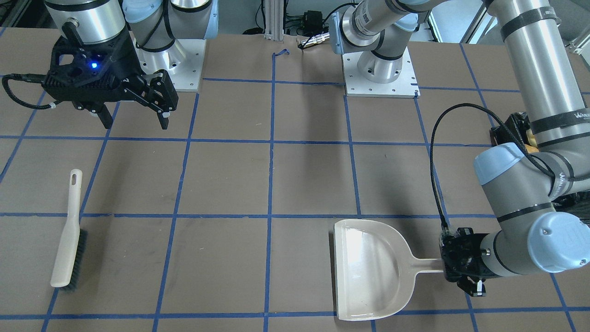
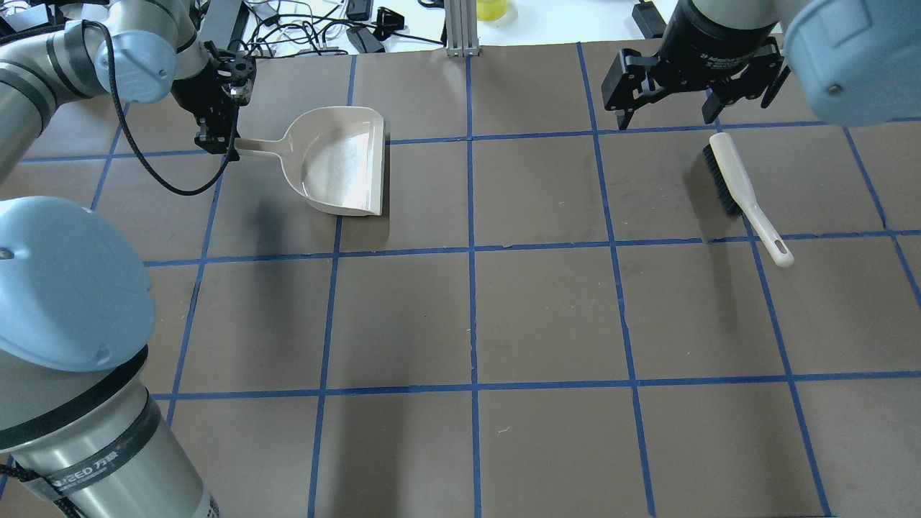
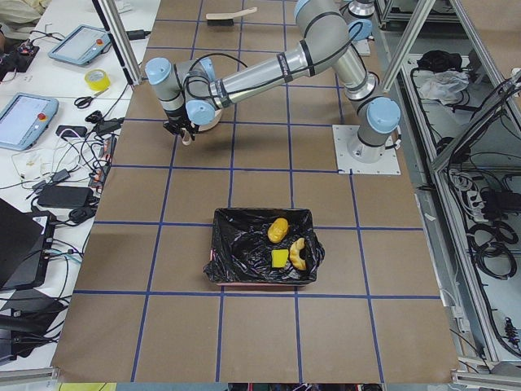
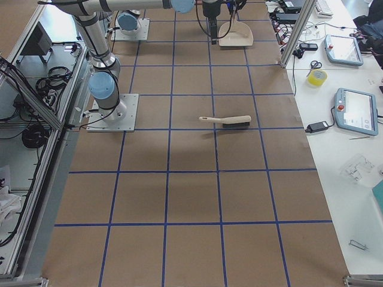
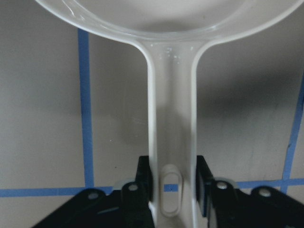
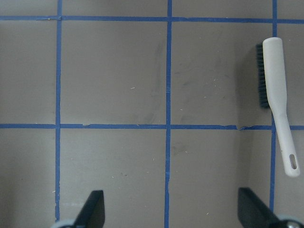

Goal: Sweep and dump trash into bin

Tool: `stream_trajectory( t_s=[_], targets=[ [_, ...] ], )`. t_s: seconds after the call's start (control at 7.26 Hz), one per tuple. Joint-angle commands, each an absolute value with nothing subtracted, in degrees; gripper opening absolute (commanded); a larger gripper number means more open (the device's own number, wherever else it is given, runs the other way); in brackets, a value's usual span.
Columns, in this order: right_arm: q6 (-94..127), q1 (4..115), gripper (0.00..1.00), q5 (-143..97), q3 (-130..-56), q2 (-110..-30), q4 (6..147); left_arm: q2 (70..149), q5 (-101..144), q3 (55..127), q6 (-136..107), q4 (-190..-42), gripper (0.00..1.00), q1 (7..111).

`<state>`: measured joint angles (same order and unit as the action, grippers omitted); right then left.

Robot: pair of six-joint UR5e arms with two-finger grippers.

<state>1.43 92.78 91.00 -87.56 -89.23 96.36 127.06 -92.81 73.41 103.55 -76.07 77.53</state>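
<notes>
— Where's the trash?
— All three pieces in bin, 5 o'clock from left hand in side view, well apart

— Hands?
— left hand clamped on dustpan handle, pan just above counter; right hand spread, empty, brush at 4 o'clock overhead

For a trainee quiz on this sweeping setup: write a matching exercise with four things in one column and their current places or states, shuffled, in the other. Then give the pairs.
Things
1. dustpan
2. brush
3. trash
4. right tool

Places or states
A. inside the bin
B. open, above the table, holding nothing
C. handle clamped in the left tool
D. lying loose on the table

Pairs: 1-C, 2-D, 3-A, 4-B
</notes>
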Motion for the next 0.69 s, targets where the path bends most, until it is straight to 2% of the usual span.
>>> stream_trajectory(
  t_s=[0.0,0.14,0.28,0.55],
  targets=[
    [1.67,92.90,1.00,90.88,-87.63,-89.47,93.45,126.74,-92.73,75.41,105.47,-74.28,0.00,78.04],
    [2.02,92.90,1.00,89.66,-87.63,-89.56,91.95,126.65,-92.72,74.98,105.03,-74.27,0.24,78.05],
    [2.02,92.90,1.00,89.56,-87.63,-89.30,91.93,126.56,-92.72,74.62,103.46,-73.31,0.77,78.13],
    [2.02,92.90,1.00,87.80,-87.63,-89.30,92.28,125.78,-92.02,75.14,98.90,-72.95,0.86,78.22]
  ],
)
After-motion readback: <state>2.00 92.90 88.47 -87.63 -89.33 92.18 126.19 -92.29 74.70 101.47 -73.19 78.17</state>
